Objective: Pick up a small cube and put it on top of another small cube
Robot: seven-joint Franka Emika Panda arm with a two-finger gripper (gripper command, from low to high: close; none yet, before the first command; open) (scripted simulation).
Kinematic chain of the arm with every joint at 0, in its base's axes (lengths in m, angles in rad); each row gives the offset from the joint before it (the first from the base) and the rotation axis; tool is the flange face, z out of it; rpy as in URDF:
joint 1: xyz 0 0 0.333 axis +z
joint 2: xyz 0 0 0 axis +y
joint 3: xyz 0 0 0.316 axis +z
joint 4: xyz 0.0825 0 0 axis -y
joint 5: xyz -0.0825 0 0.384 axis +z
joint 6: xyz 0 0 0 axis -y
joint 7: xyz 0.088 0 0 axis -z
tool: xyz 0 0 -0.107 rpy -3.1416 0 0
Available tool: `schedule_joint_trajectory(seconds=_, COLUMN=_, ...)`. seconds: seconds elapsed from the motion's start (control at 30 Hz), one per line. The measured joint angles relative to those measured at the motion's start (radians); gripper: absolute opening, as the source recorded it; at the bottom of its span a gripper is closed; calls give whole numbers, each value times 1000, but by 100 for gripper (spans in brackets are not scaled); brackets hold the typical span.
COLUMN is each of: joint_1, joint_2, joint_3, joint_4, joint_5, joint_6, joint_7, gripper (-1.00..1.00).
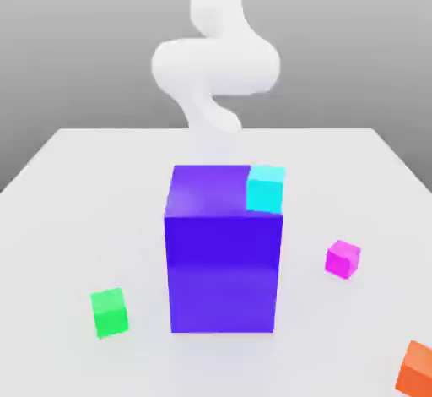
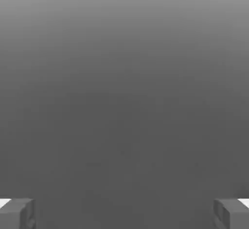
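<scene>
**Nothing picked up yet: jaws wide, both small cubes on the bench**

Exterior view: the white arm [image 1: 215,66] rises behind a tall purple block [image 1: 223,252] that stands mid-bench [image 1: 76,184], with a cyan cube [image 1: 266,188] on its top near corner. The small magenta cube [image 1: 342,258] lies on the bench toward the exterior view's right of the block; the small green cube [image 1: 110,312] lies toward the exterior view's left, nearer the camera. The block stands between them, so the two are well apart. An orange cube [image 1: 417,368] sits at the lower right edge.

The likely trouble is the purple block itself: a carry from magenta to green that runs too low could clip it or knock the cyan cube off. Both task cubes are small, so an off-centre grasp could nudge the magenta one aside, and a slightly misplaced release could let it slide off the green one.

Hand view: the gripper [image 2: 124,213] shows two fingertips [image 2: 17,212] at opposite edges, the jaws spread wide, holding and touching nothing, with plain grey beyond.
</scene>
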Motion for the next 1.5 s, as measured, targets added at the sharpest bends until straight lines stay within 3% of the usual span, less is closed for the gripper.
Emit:
schedule_joint_trajectory(seconds=0.6, joint_1=478, joint_2=377, joint_3=-61, joint_4=-326, joint_5=12, joint_6=301, joint_7=-816, gripper=0)
schedule_joint_trajectory(seconds=1.07, joint_1=769, joint_2=666, joint_3=-23, joint_4=-578, joint_5=6, joint_6=534, joint_7=-1433, gripper=0)
schedule_joint_trajectory(seconds=1.37, joint_1=775, joint_2=965, joint_3=15, joint_4=-555, joint_5=38, joint_6=777, joint_7=-1528, gripper=0)
schedule_joint_trajectory(seconds=1.4, joint_1=775, joint_2=992, joint_3=16, joint_4=-551, joint_5=38, joint_6=800, joint_7=-1527, gripper=-100)
schedule_joint_trajectory(seconds=1.5, joint_1=775, joint_2=992, joint_3=16, joint_4=-551, joint_5=38, joint_6=799, joint_7=-1527, gripper=-100)
